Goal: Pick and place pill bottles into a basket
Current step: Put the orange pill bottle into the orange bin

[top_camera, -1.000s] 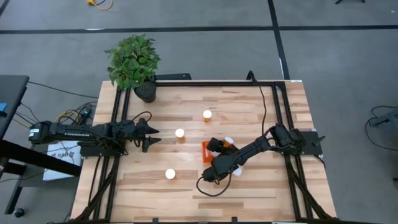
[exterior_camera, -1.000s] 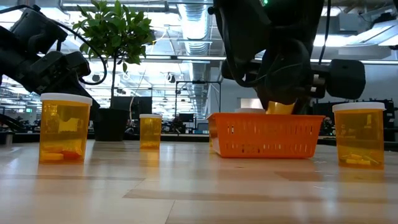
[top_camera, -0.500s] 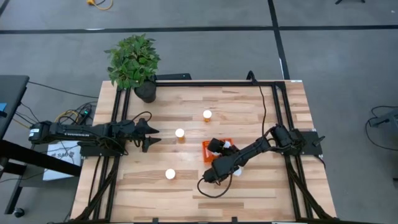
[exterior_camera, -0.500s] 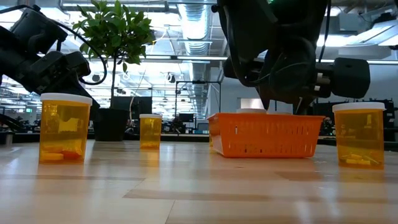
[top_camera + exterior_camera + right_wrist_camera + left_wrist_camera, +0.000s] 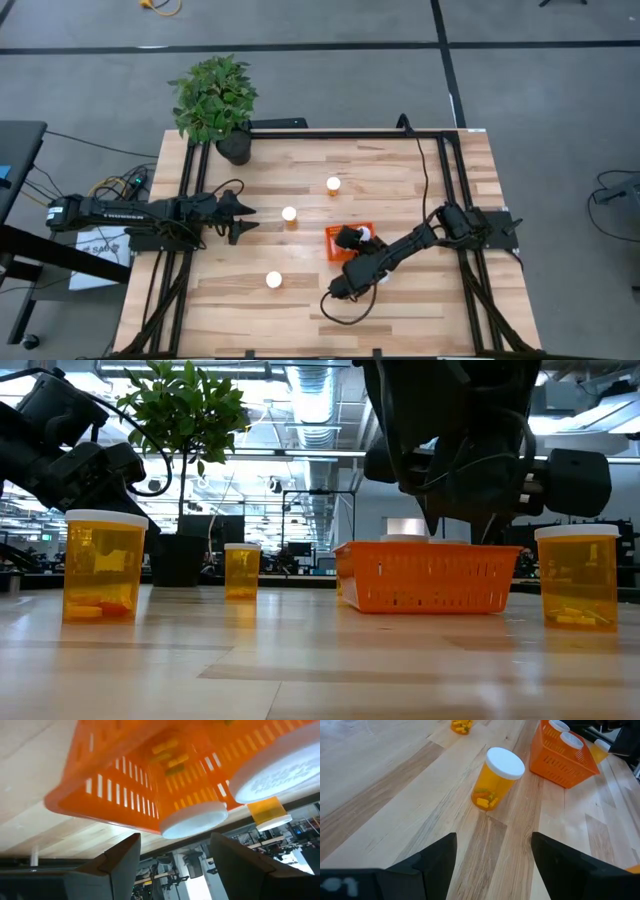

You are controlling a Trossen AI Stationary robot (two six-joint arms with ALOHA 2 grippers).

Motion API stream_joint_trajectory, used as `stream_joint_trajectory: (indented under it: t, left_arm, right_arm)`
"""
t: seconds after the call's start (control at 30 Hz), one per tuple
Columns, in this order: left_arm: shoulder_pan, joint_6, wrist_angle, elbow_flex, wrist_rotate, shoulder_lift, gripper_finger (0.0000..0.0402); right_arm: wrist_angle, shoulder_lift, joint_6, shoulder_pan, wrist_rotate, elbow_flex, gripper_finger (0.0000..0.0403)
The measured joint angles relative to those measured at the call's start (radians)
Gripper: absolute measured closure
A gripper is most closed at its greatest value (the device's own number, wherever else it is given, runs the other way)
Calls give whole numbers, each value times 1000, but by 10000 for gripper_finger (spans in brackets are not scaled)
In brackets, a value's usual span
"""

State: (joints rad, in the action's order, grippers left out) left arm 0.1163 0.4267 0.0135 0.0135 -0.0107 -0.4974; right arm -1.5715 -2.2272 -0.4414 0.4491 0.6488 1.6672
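Note:
The orange basket (image 5: 335, 243) stands right of the table's middle; it also shows in the low view (image 5: 430, 575). Two white-capped orange pill bottles stand in it (image 5: 192, 817) (image 5: 280, 770). My right gripper (image 5: 350, 238) hangs open just above the basket (image 5: 110, 795), touching nothing. Three bottles stand loose on the table (image 5: 333, 184) (image 5: 289, 214) (image 5: 273, 280). Another bottle (image 5: 578, 577) stands beside the basket, under my right arm in the high view. My left gripper (image 5: 245, 215) is open and empty at the table's left, facing a bottle (image 5: 497, 777).
A potted plant (image 5: 215, 100) stands at the far left corner. Black frame rails (image 5: 440, 160) run along the far and right sides. There is bare wood (image 5: 250, 320) along the near edge.
My right gripper held a bottle just over the basket. That bottle has gone down into the basket and no longer shows below the fingers. The gripper has let go and drawn slightly toward the table's near edge.

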Motion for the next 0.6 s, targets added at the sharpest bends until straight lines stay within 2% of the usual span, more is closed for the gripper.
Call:
stream_joint_trajectory:
  t: [0.27, 0.6]
  left_arm:
    - [0, 0, 0, 0, 0, 0, 156]
    - [0, 0, 0, 0, 0, 0, 156]
  right_arm:
    - [1, 2, 8, 15, -22, 3, 168]
    - [1, 99, 23, 24, -23, 49, 168]
